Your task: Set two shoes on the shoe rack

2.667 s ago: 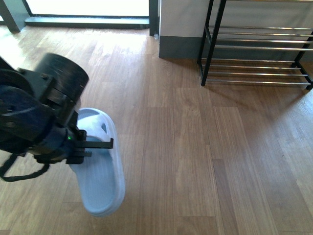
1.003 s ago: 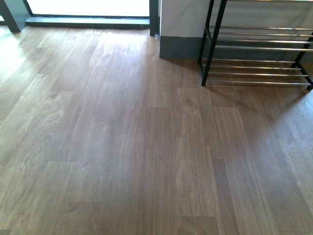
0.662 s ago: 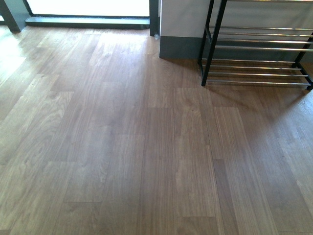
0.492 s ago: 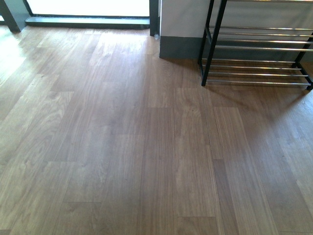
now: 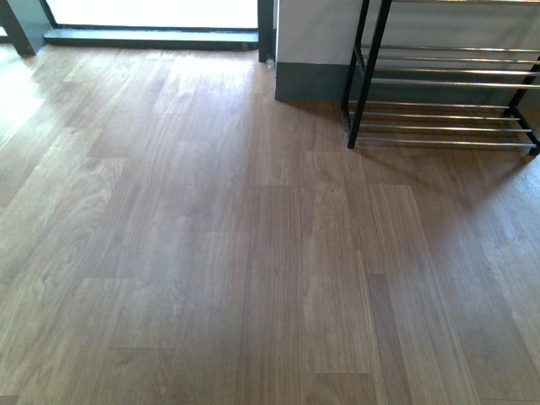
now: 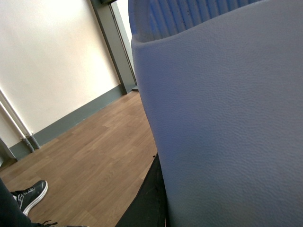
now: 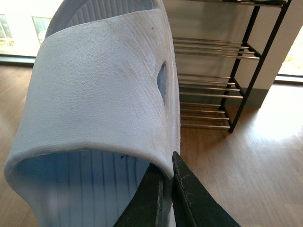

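The right end effector (image 7: 168,164) is pinching the strap edge of a pale blue-white rubber slide sandal (image 7: 99,85) between its two black fingers, which are closing down to the thickness of the strap. This sandal is hanging above the brown wooden plank floor (image 5: 253,253). The tall black-framed shoe rack with chrome bars (image 7: 213,47) is standing behind it, against the wall. In the front view the rack is standing at the far right of the floor.

In the left wrist view a second pale blue rubber slide sandal (image 6: 222,123) is filling most of the frame and lying against a dark part of the left end effector (image 6: 149,201). That end effector is gripping it. A black lace-up sneaker with a white sole (image 6: 31,195) is resting on the floor near the cream wall.
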